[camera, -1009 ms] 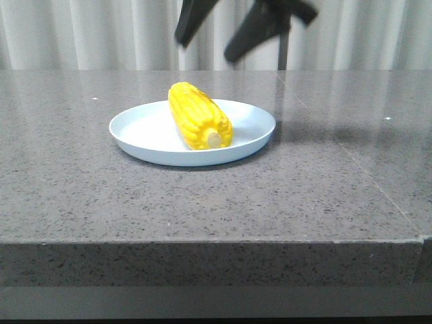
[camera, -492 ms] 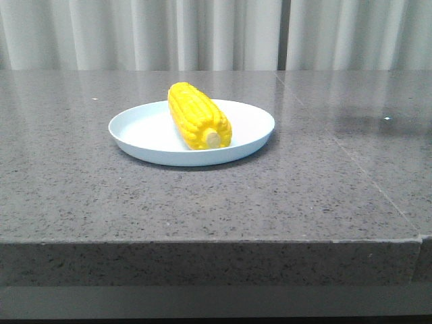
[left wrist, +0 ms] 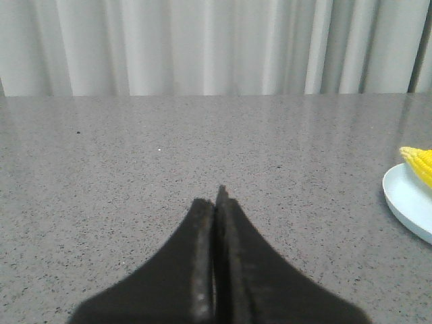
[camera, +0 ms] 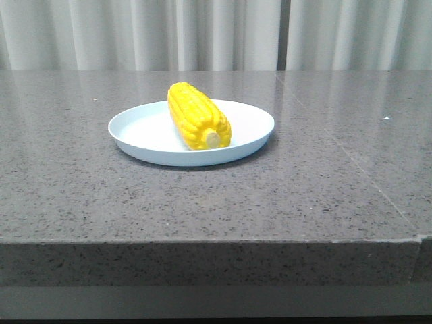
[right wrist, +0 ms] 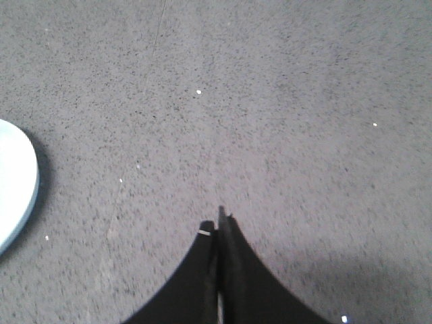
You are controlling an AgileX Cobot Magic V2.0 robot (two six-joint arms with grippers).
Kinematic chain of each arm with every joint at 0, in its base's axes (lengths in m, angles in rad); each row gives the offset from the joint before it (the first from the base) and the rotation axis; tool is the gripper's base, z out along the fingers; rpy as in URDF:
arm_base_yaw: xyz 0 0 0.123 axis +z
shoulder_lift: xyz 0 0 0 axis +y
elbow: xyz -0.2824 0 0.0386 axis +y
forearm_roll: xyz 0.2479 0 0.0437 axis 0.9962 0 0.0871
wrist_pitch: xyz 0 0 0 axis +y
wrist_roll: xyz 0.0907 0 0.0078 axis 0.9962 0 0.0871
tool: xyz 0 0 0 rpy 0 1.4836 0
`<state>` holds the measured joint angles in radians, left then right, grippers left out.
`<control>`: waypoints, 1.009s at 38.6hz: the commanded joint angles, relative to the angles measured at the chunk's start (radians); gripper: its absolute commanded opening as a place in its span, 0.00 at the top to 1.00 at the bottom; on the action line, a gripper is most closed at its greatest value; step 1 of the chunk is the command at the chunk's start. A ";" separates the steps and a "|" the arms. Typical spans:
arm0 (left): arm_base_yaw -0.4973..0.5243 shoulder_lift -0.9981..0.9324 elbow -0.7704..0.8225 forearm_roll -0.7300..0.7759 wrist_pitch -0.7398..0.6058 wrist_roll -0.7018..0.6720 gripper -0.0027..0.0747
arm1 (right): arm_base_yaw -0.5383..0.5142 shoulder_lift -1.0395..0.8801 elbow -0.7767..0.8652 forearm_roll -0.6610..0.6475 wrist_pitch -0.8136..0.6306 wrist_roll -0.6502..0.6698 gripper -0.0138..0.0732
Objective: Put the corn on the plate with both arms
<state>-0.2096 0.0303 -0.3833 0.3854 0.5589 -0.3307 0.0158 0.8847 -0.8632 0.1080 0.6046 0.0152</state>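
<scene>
The corn (camera: 198, 116) lies on the plate (camera: 138, 128), job looks done, so both grippers (left wrist: 215, 199) (right wrist: 219, 223) are pinched closed, holding nothing.

You're looking at a grey speckled stone table (camera: 202, 202) with a thick front edge running across the front view. A thin seam (camera: 351, 158) cuts through its right side. Behind it hang pale pleated curtains (camera: 135, 34), with a dark gap (camera: 283, 34) between two panels. Soft light glints off the polished top.
</scene>
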 commanded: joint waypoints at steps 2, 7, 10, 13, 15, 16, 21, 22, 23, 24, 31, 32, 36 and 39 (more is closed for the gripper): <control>0.001 0.013 -0.023 0.012 -0.077 -0.002 0.99 | -0.004 -0.173 0.165 -0.009 -0.186 0.001 0.92; 0.001 0.013 -0.023 0.012 -0.077 -0.002 0.99 | -0.004 -0.372 0.339 -0.009 -0.308 0.001 0.92; 0.001 0.013 -0.023 0.012 -0.077 -0.002 0.99 | -0.004 -0.489 0.404 -0.009 -0.362 0.001 0.92; 0.001 0.013 -0.023 0.012 -0.077 -0.002 0.99 | -0.004 -0.589 0.449 -0.009 -0.399 0.001 0.92; 0.001 0.013 -0.023 0.012 -0.077 -0.002 0.99 | -0.004 -0.638 0.466 -0.009 -0.406 0.001 0.92; 0.001 0.013 -0.023 0.012 -0.077 -0.002 0.99 | -0.004 -0.655 0.472 -0.009 -0.406 0.001 0.92; 0.001 0.013 -0.023 0.012 -0.077 -0.002 0.99 | -0.004 -0.710 0.481 -0.009 -0.388 0.001 0.92; 0.001 0.013 -0.023 0.012 -0.077 -0.002 0.99 | -0.004 -0.711 0.481 -0.009 -0.384 0.001 0.92; 0.001 0.013 -0.023 0.012 -0.077 -0.002 0.99 | -0.004 -0.710 0.481 -0.009 -0.381 0.001 0.92; 0.001 0.013 -0.023 0.012 -0.077 -0.002 0.99 | -0.004 -0.709 0.481 -0.009 -0.380 0.001 0.92; 0.001 0.013 -0.023 0.012 -0.077 -0.002 0.99 | -0.004 -0.707 0.481 -0.009 -0.380 0.001 0.92; 0.001 0.013 -0.023 0.012 -0.077 -0.002 0.99 | -0.004 -0.707 0.481 -0.009 -0.380 0.001 0.92; 0.001 0.013 -0.023 0.012 -0.077 -0.002 0.99 | -0.004 -0.707 0.481 -0.009 -0.380 0.001 0.92; 0.001 0.013 -0.023 0.012 -0.077 -0.002 0.99 | -0.004 -0.707 0.481 -0.009 -0.380 0.001 0.92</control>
<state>-0.2096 0.0303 -0.3833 0.3854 0.5589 -0.3307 0.0158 0.1663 -0.3581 0.1044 0.3009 0.0167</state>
